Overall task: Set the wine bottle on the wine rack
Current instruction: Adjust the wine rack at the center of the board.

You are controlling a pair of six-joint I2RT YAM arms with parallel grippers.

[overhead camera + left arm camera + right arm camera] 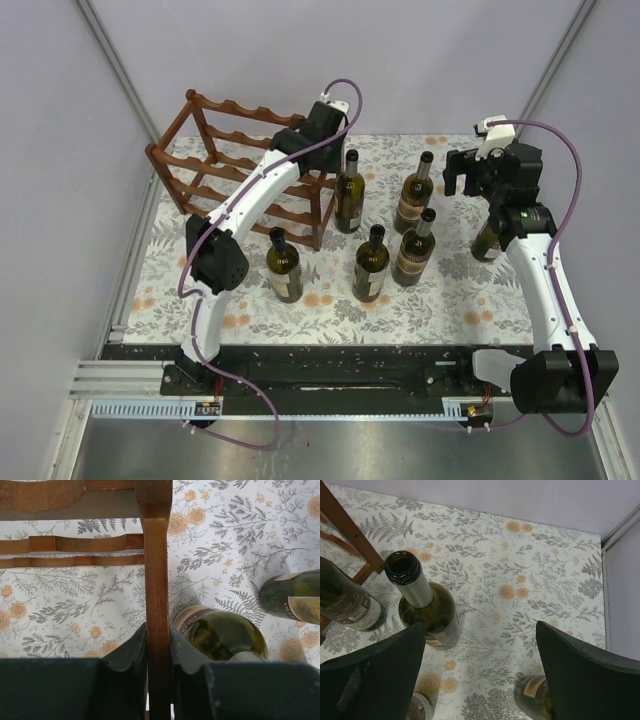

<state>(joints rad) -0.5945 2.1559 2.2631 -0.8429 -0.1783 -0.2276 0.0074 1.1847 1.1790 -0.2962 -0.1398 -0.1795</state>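
The left gripper (158, 647) is clamped on a top side rail of the wine rack (156, 580), at 10 o'clock on the table (470, 290). The right gripper (480, 630), fingers wide apart, hovers over an upright wine bottle (427, 605) at the rack's 3 o'clock

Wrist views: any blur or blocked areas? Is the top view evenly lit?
Left wrist: rack rail close to the lens, slightly soft, splits the frame; tool fingers black out the bottom. Right wrist: sharp, fingers mask both lower corners. Top external: even light, no glare.
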